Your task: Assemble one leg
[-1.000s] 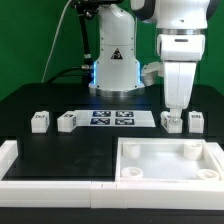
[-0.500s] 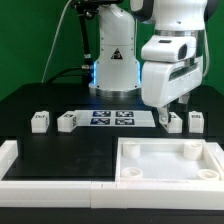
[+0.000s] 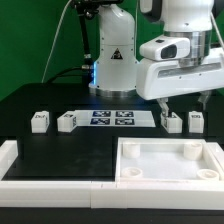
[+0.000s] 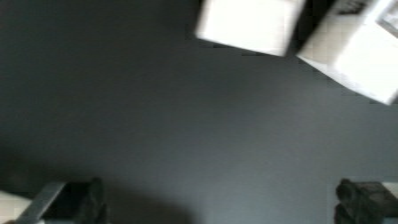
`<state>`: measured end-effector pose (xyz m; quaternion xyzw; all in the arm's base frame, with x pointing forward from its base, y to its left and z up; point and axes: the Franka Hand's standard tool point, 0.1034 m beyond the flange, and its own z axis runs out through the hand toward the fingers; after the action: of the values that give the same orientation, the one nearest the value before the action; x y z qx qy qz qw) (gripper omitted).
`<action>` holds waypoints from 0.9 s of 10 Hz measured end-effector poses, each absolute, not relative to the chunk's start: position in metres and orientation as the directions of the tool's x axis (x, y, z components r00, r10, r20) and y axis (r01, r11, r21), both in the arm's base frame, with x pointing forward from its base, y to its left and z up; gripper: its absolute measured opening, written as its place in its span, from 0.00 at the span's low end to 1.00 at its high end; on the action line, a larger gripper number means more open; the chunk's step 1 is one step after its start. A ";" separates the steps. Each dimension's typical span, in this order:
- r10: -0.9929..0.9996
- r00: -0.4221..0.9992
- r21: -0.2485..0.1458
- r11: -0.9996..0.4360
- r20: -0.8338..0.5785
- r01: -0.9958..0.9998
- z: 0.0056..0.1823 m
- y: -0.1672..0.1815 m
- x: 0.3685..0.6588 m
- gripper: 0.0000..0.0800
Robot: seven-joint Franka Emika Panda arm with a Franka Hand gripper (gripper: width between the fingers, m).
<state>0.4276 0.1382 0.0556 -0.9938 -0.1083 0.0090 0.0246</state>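
Observation:
Four small white legs with marker tags stand in a row on the black table: two at the exterior view's left (image 3: 40, 121) (image 3: 67, 121) and two at its right (image 3: 172, 122) (image 3: 195, 122). My gripper (image 3: 184, 103) hangs near the two right legs, turned broadside, with its fingers wide apart and nothing between them. In the wrist view the gripper (image 4: 221, 205) is open over bare black table. Two blurred white blocks (image 4: 249, 22) (image 4: 352, 60), likely those right legs, lie ahead of it. The large white panel (image 3: 170, 172) with round corner sockets lies at the front right.
The marker board (image 3: 112, 118) lies flat between the two pairs of legs. A white raised border (image 3: 10, 160) runs along the front and the left front corner of the table. The robot's base (image 3: 113, 60) stands behind the marker board.
The gripper has moved a little way at the same height and swung round to stand broadside near the right legs. The legs have not moved.

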 end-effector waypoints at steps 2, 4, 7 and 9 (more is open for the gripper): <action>0.035 0.999 -0.062 -0.998 -0.022 0.033 0.056 0.146 0.426 0.81; -0.136 0.990 -0.068 -0.988 -0.037 -0.138 0.056 0.148 0.426 0.81; -0.263 0.964 -0.074 -0.961 -0.048 -0.266 0.053 0.159 0.419 0.81; -0.219 0.974 -0.076 -0.972 -0.049 -0.222 0.052 0.178 0.406 0.81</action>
<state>0.4055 0.1779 0.0522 -0.9928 0.1112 0.0201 0.0407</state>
